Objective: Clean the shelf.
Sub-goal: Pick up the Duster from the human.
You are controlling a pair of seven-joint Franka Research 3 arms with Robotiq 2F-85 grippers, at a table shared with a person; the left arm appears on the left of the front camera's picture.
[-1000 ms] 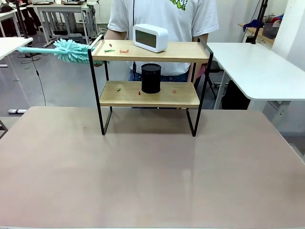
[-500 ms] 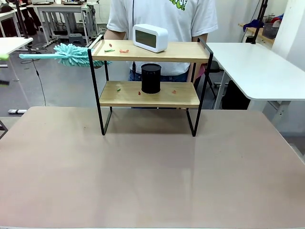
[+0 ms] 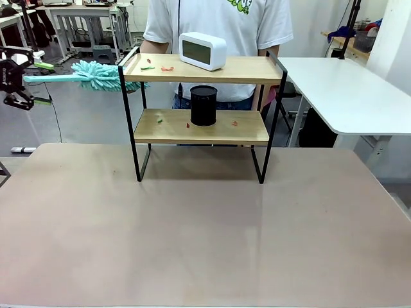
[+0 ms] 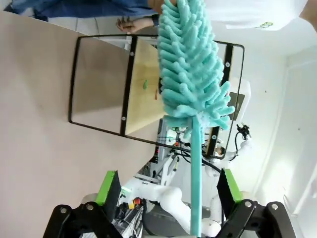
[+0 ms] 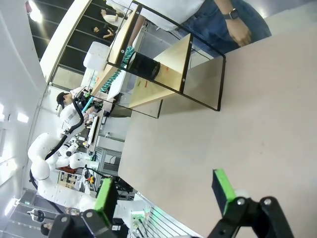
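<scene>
The shelf [image 3: 200,69] stands at the table's far side, with small red and green scraps [image 3: 157,66] on both boards. A teal duster [image 3: 96,74] sticks out level past the shelf's left end, handle [image 3: 54,78] pointing left. My left gripper [image 3: 45,82] is open at the far left, its green pads above and below the handle's end. In the left wrist view the duster [image 4: 190,64] rises ahead and its handle [image 4: 196,173] runs down between the open fingers [image 4: 110,188], nearer the right one. The right gripper [image 5: 163,194] hangs open above the table, facing the shelf [image 5: 158,64].
A white clock [image 3: 203,50] sits on the top board and a black cup [image 3: 203,105] on the lower one. A person in a white shirt [image 3: 218,19] stands behind the shelf. The brown table [image 3: 205,231] stretches in front. A white table [image 3: 347,90] stands at the right.
My left gripper has come in from the left, open around the end of the duster's handle. The duster has dipped slightly at its handle end and levelled out.
</scene>
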